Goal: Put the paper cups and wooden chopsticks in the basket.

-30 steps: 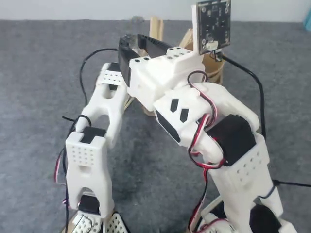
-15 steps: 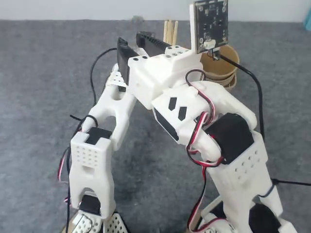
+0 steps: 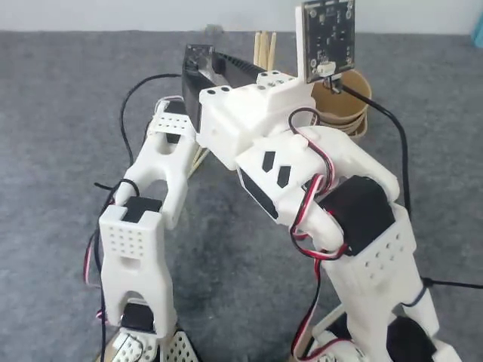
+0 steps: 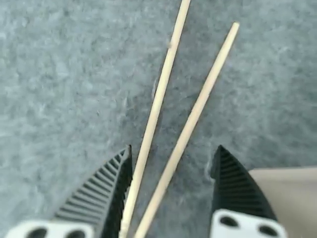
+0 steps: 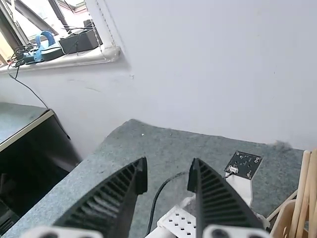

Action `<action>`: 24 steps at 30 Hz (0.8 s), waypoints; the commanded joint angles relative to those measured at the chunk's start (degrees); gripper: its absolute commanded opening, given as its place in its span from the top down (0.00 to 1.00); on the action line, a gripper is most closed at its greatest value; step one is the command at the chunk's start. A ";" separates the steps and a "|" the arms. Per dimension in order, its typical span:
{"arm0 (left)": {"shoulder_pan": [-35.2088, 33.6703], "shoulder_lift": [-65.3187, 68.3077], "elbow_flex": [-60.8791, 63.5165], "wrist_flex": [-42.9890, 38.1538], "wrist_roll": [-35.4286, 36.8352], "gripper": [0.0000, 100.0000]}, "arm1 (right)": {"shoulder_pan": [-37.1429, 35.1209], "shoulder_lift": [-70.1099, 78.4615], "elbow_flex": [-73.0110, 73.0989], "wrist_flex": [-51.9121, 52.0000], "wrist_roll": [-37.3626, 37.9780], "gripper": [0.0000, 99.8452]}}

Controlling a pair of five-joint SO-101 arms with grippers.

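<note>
Two chopsticks (image 4: 189, 124) within spread left hand (image 4: 174, 148)

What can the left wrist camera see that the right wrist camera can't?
Left wrist camera: two wooden chopsticks lying flat on the table, between the fingers of the open left gripper. Right wrist camera: a white wall, a windowsill with cables, and a small circuit board beyond the open right gripper. Both: the grey mat.

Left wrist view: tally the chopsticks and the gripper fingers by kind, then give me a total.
wooden chopsticks: 2, lying on the grey mat
left gripper fingers: 2, one on each side of the chopsticks
Total: 4
</note>
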 commanded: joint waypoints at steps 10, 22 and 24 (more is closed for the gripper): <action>0.62 4.04 2.51 -18.46 0.18 0.89 | 0.84 -0.13 -0.26 -1.10 1.05 0.86; 0.70 8.62 -1.01 -19.08 0.18 0.99 | 0.84 -0.13 -0.26 -1.10 1.05 0.86; 0.70 8.62 -0.92 -18.90 0.18 0.99 | 0.84 -0.13 -0.26 -1.10 1.05 0.86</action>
